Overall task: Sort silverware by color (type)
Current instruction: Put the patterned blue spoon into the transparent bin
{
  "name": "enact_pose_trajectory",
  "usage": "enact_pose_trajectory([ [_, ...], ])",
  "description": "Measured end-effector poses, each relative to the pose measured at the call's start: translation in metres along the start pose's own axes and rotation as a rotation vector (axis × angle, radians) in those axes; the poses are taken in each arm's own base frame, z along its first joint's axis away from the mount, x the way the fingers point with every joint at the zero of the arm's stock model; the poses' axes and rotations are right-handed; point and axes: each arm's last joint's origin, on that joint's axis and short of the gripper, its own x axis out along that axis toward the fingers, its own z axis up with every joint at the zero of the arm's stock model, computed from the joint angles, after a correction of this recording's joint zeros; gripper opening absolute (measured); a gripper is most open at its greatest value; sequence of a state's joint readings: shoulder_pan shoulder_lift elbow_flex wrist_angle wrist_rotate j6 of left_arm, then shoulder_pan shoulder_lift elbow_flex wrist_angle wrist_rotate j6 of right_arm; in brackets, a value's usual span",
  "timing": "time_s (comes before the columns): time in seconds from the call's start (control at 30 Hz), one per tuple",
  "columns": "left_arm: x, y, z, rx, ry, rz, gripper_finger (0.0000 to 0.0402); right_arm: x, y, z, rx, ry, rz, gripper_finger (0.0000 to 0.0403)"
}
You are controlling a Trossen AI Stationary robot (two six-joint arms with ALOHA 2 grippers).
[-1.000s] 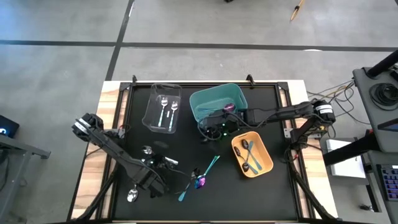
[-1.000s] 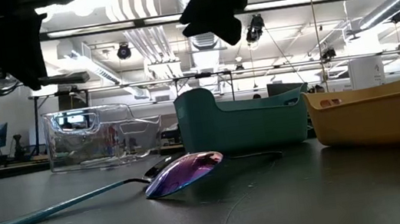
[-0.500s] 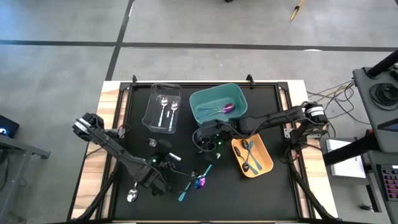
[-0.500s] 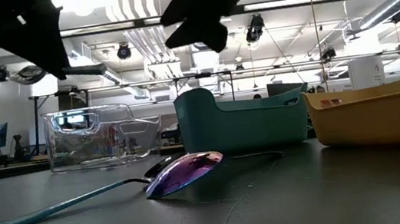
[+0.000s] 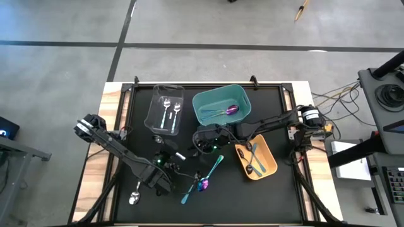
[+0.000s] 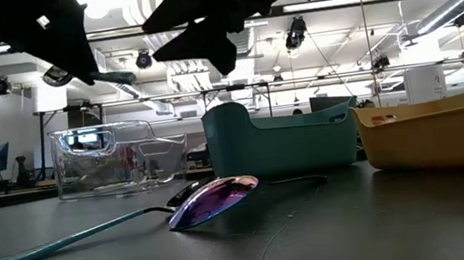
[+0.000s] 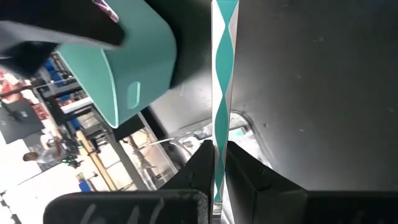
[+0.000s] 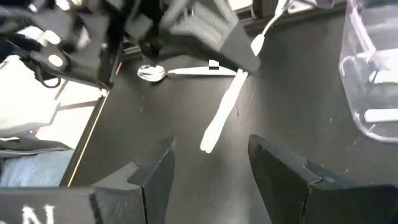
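You have a silver spoon [image 7: 222, 93] clamped between the left gripper [image 5: 165, 159] fingers, lifted above the black mat just in front of the clear bin [image 5: 165, 108]. Two silver spoons [image 5: 168, 112] lie in that bin. To its right, the teal bin [image 5: 201, 108] holds a purple spoon [image 5: 231, 110]. Between the bins, near the front, your right gripper [image 5: 201, 144] hovers, fingers apart, empty.
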State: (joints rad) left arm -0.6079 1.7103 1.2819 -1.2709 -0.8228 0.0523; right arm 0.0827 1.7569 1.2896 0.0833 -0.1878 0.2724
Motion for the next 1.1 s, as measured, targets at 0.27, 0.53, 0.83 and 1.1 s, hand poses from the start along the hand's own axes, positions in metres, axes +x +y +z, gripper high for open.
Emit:
enact_pose_trajectory([
  [0.27,0.003,0.004,0.002,0.033,-0.009,0.032,0.0009,0.016,-0.004,-0.008,0.017,-0.02,0.005,0.0194],
  [0.53,0.011,0.014,0.008,0.036,-0.03,0.081,0.0009,0.022,-0.007,-0.011,0.025,-0.038,0.01,0.0194],
  [0.83,0.015,0.021,0.012,0.04,-0.035,0.136,0.0009,0.022,-0.007,-0.012,0.029,-0.026,0.001,0.0186],
  [1.1,0.016,0.022,0.012,0.036,-0.036,0.143,0.0009,0.024,-0.009,-0.014,0.032,-0.029,-0.049,0.0111],
])
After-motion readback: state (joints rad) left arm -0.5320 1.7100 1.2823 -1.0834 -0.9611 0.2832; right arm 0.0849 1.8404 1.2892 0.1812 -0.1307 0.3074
